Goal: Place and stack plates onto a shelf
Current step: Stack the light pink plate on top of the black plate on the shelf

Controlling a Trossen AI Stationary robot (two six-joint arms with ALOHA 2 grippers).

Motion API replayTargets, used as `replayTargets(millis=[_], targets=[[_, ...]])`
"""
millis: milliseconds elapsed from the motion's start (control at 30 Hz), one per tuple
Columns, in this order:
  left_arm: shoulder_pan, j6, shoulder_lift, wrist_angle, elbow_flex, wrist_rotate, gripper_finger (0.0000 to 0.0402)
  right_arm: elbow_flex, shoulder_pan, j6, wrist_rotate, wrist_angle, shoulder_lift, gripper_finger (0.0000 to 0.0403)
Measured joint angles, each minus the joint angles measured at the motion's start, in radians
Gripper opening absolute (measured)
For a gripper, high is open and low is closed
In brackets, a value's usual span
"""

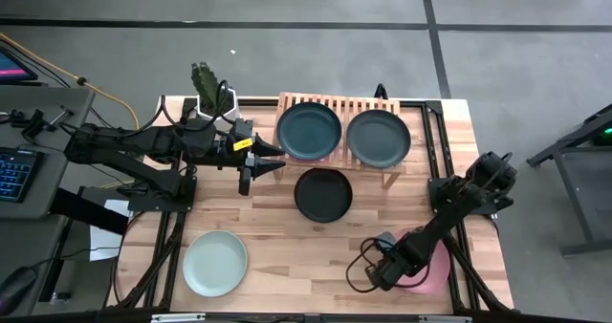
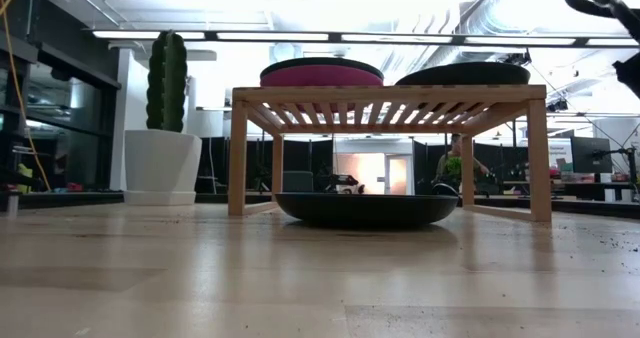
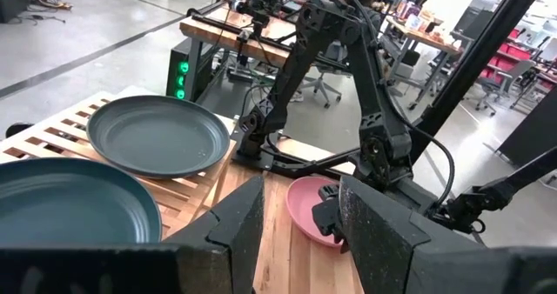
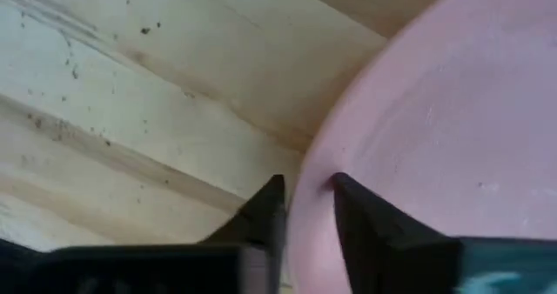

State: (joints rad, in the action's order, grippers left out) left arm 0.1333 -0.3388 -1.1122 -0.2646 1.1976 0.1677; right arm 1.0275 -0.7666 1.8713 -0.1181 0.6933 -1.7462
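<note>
The light-wood shelf (image 1: 339, 108) stands at the table's far side. On it a dark teal plate (image 1: 309, 130) lies on a hot pink plate (image 2: 320, 76), with a dark grey-green plate (image 1: 379, 138) beside them. A black plate (image 1: 323, 194) rests on the table just in front of the shelf, and a pale mint plate (image 1: 215, 263) lies near-left. My right gripper (image 1: 382, 270) is closing on the light pink plate (image 1: 430, 266) at the near-right. My left gripper (image 1: 258, 161) hovers open by the shelf's left end. My right gripper (image 4: 306, 185) straddles the light pink plate's rim (image 4: 313, 198) on the plate's left side, one finger (image 4: 265, 211) outside it and one (image 4: 365, 220) inside the bowl. The fingers come from above, slanting down. The plate appears to lie on the table.
A white pot with a green cactus (image 1: 212, 92) stands at the far-left corner, just behind my left arm. Bare wood shows in the table's near middle (image 1: 306, 256), between the mint and light pink plates. The table's right edge lies close beside the light pink plate.
</note>
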Motion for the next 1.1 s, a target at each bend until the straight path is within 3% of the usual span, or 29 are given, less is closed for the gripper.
replayTargets(millis=[100, 233, 367, 533, 700, 833, 933, 1100], targets=[[0.000, 0.000, 0.000, 0.000, 0.000, 0.000, 0.0140, 0.000, 0.000, -0.041, -0.008, 0.014, 0.025, 0.0013], [0.000, -0.001, 0.000, 0.000, 0.000, 0.000, 0.0140, 0.000, 0.000, -0.107, -0.002, 0.018, 0.093, 0.0012], [0.000, -0.001, 0.000, 0.000, 0.000, 0.000, 0.0140, 0.000, 0.008, -0.321, 0.021, -0.042, 0.228, 0.0005], [0.000, -0.001, 0.000, 0.000, 0.000, 0.000, 0.0140, 0.000, 0.063, -0.561, -0.064, -0.125, 0.398, 0.0000], [0.000, -0.002, 0.000, 0.001, 0.000, 0.000, 0.0140, 0.021, 0.162, -0.806, -0.119, -0.274, 0.469, 0.0000], [0.000, -0.026, 0.000, 0.001, 0.000, 0.000, 0.0140, 0.175, 0.262, -1.041, -0.112, -0.245, 0.456, 0.0000], [0.000, -0.027, 0.000, 0.001, 0.000, 0.000, 0.0140, 0.360, 0.318, -1.240, -0.053, -0.089, 0.435, 0.0000], [0.000, -0.028, 0.000, 0.009, 0.000, 0.000, 0.0140, 0.749, 0.362, -1.518, 0.231, 0.363, 0.383, 0.0000]])
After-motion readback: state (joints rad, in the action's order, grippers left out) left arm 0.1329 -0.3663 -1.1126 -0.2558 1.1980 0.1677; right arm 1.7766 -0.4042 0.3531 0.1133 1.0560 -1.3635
